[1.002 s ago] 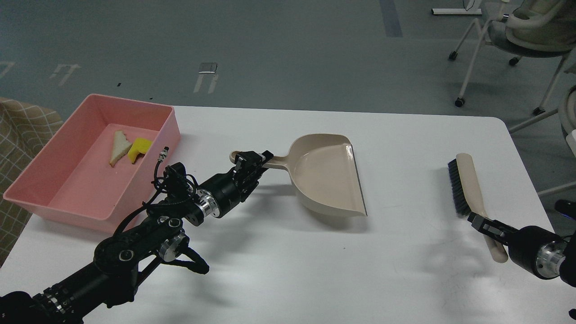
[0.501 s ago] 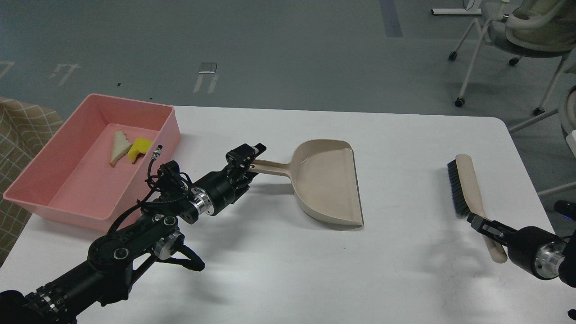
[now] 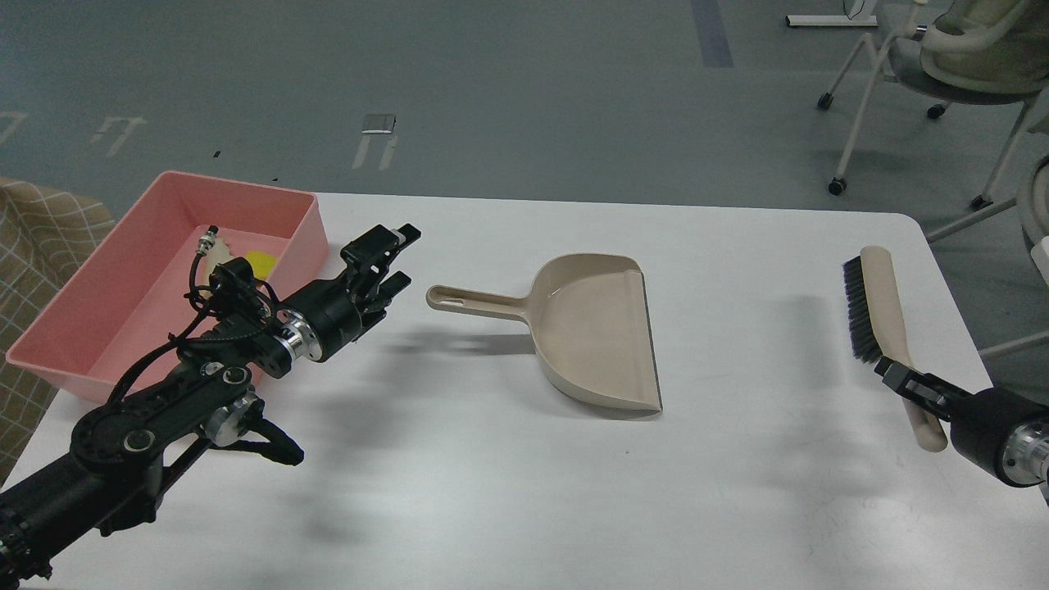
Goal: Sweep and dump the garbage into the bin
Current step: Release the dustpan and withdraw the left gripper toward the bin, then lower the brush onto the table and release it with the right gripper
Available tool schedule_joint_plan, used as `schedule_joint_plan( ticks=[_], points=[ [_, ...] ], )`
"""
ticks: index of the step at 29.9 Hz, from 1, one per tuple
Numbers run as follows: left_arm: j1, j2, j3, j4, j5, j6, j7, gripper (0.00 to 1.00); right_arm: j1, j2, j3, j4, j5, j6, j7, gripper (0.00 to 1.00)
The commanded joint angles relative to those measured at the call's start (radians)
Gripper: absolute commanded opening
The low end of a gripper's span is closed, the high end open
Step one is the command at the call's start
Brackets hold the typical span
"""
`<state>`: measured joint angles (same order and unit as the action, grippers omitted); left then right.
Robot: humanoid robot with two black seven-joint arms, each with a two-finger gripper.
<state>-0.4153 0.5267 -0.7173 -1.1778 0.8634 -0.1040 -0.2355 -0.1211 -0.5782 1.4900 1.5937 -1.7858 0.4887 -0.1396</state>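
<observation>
Two scraps of garbage sit in the pink bin (image 3: 156, 246): the yellow chunk (image 3: 262, 263) shows just behind my left arm, and the pale wedge (image 3: 220, 255) is mostly hidden by the wrist cable. Half a second ago my left gripper (image 3: 389, 256) was clamped on the dustpan (image 3: 594, 328) handle; now it has let go, fingers spread, and pulled back toward the bin, so the handle tip lies just ahead of it, apart. The dustpan rests flat and empty on the table (image 3: 524, 492). My right gripper (image 3: 901, 381) grips the brush (image 3: 881, 328) handle, having shifted it a little farther out. I judge the dump done; what remains is setting the brush down and retracting both arms.
</observation>
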Motion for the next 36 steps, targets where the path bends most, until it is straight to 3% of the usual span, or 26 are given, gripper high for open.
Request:
schedule_joint_plan(
  ticks=[1,13,18,19,20,21,22,24,26,28,31,36],
  points=[
    [-0.026,0.033,-0.001,-0.019,-0.047,-0.002,0.001,0.88,-0.008,-0.002,0.015,0.003,0.000,0.000,0.000,1.00],
    [-0.033,0.058,-0.004,-0.020,-0.049,-0.002,-0.001,0.88,-0.032,0.006,0.004,0.003,0.040,0.000,0.000,1.00],
    [-0.033,0.058,-0.014,-0.020,-0.055,-0.003,-0.001,0.88,-0.045,0.032,0.009,0.003,0.062,0.000,0.003,0.74],
    [-0.033,0.058,-0.014,-0.020,-0.055,-0.003,-0.001,0.88,-0.046,0.038,0.007,0.005,0.062,0.000,0.005,0.62],
    [-0.033,0.056,-0.014,-0.020,-0.055,-0.003,-0.001,0.88,-0.049,0.035,0.003,0.006,0.062,0.000,0.005,0.36],
    [-0.033,0.058,-0.014,-0.020,-0.055,-0.003,-0.001,0.88,-0.051,0.032,0.001,0.008,0.062,0.000,0.003,0.22],
    [-0.033,0.058,-0.014,-0.022,-0.055,-0.003,-0.001,0.88,-0.055,0.029,0.001,0.006,0.062,0.000,0.005,0.15],
    [-0.031,0.058,-0.014,-0.023,-0.055,-0.003,-0.002,0.88,-0.054,0.029,0.001,0.003,0.060,0.000,0.003,0.20],
    [-0.031,0.056,-0.014,-0.023,-0.055,-0.003,-0.001,0.88,-0.048,0.038,0.006,0.005,0.060,0.000,0.002,0.61],
    [-0.031,0.055,-0.014,-0.023,-0.055,-0.003,-0.001,0.88,-0.048,0.038,0.006,0.006,0.060,0.000,0.002,0.83],
    [-0.033,0.053,-0.014,-0.025,-0.055,-0.003,0.001,0.88,-0.046,0.038,0.006,0.006,0.060,0.000,0.002,0.94],
    [-0.033,0.058,-0.014,-0.023,-0.055,-0.003,-0.001,0.88,-0.054,0.038,0.007,0.006,0.062,0.000,0.002,0.96]
  ],
)
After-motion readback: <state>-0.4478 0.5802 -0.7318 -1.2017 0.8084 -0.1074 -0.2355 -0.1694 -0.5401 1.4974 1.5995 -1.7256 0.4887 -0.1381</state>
